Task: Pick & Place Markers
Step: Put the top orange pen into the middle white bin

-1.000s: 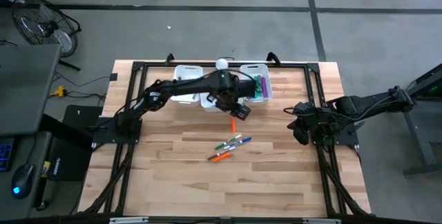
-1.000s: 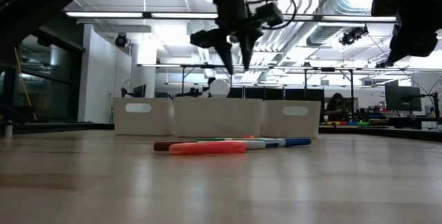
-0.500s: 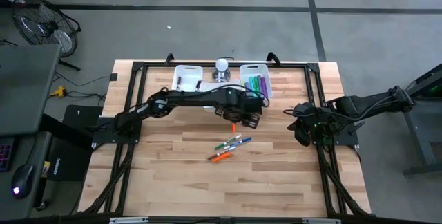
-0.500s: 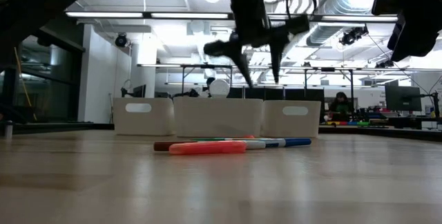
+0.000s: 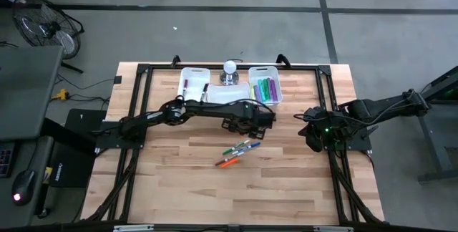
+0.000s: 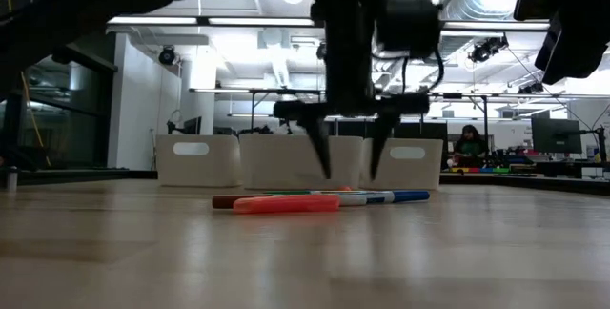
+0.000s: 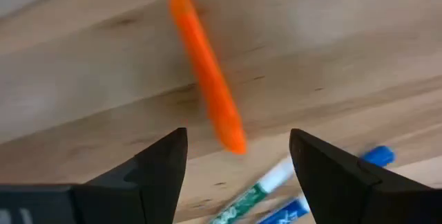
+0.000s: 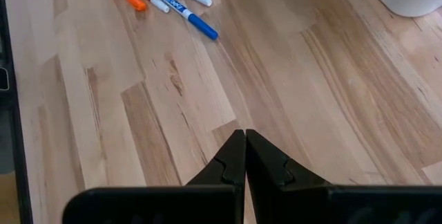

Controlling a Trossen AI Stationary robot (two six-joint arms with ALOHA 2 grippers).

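While spread wide, the left gripper straddles an orange marker untouched.

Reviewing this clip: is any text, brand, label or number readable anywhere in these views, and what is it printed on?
One brand can be read.
White-barrelled markers on the wooden table: white print on the coloured labels, readable as EXPO on the blue one.
Green-and-white marker under the open left gripper: printing blurred.
White rectangular plastic bins: no labels visible.
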